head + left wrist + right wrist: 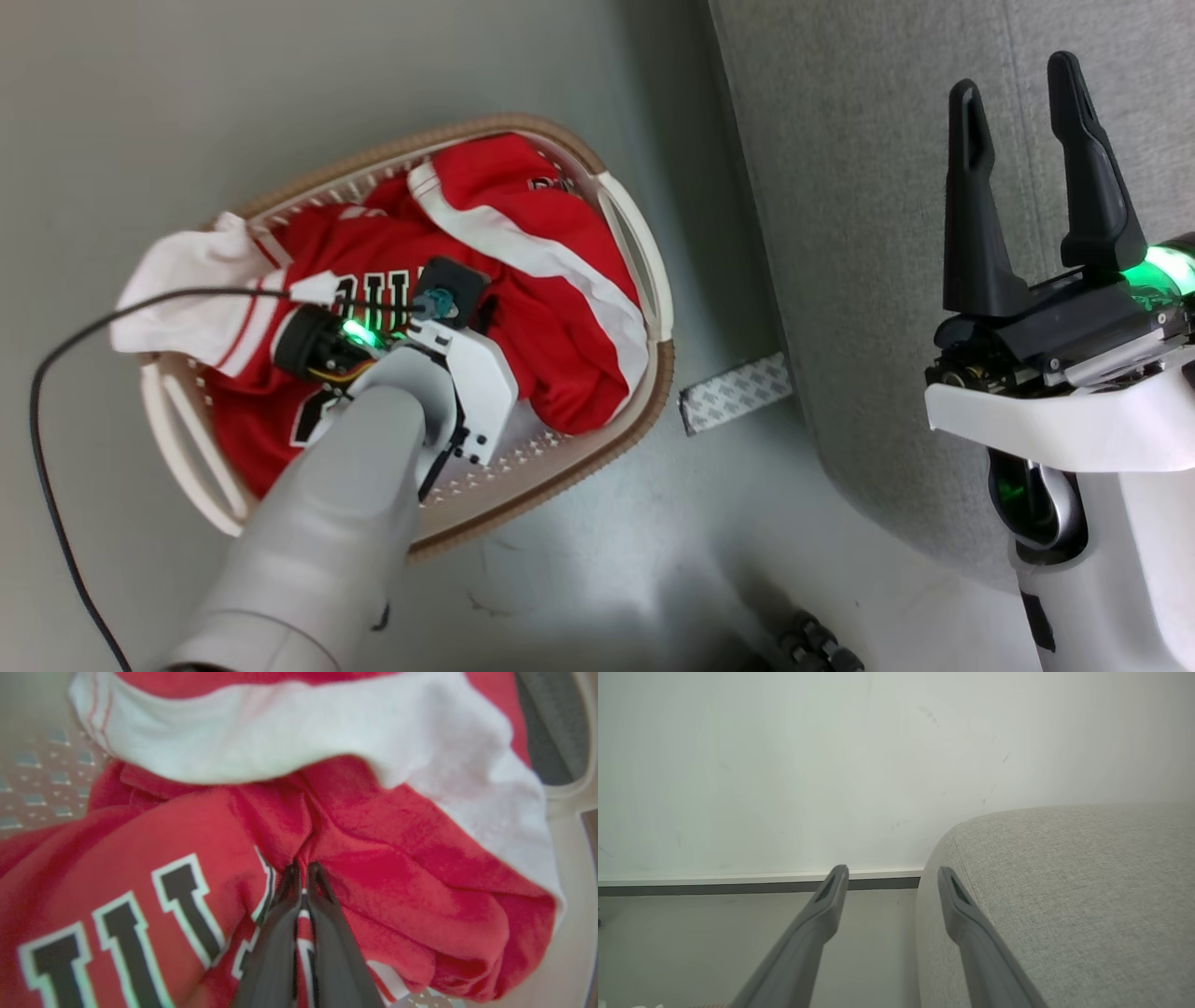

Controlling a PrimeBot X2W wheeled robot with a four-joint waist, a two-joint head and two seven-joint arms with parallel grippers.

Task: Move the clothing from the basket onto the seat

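Note:
The clothing (551, 308), red with white stripes, is heaped in the cream basket (656, 280) on the floor. My left arm reaches down into the basket, its wrist (448, 364) covering the fingers in the head view. In the left wrist view the left gripper (303, 873) is shut, pinching a fold of the red clothing (383, 858) beside the jersey's black-and-white letters (182, 905). The right gripper (1027, 103) is held open and empty over the light-grey seat (868, 205). In the right wrist view that gripper (892, 875) is at the seat's rounded edge (1064, 896).
A black cable (42, 392) loops over the floor left of the basket. A strip of patterned tape (736, 392) lies on the floor between basket and seat. A pale wall with a baseboard (714, 883) stands beyond the seat. A dark ribbed part (817, 646) sits at the bottom edge.

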